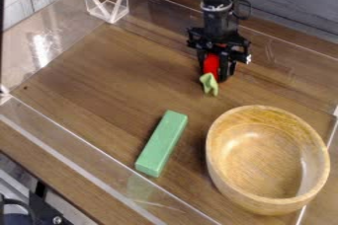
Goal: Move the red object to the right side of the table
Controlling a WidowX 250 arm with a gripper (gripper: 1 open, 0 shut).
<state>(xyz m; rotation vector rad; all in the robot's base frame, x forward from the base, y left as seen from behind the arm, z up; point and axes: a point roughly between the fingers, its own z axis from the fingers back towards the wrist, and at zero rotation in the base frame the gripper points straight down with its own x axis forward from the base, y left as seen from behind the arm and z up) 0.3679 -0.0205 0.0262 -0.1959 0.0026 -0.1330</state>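
My gripper (pixel 215 67) points down over the back right part of the brown table (pixel 106 81), shut on the red object (pixel 211 66). The small red toy fruit sits between the black fingers, its green leafy end (pixel 209 82) hanging below them, at or just above the wood; I cannot tell if it touches. The gripper stands just behind the wooden bowl's far rim.
A round light wooden bowl (pixel 270 156) takes up the front right corner. A green rectangular block (pixel 162 142) lies at the front middle. Low clear acrylic walls (pixel 53 32) border the table, and a clear folded stand (pixel 105 3) sits at the back left.
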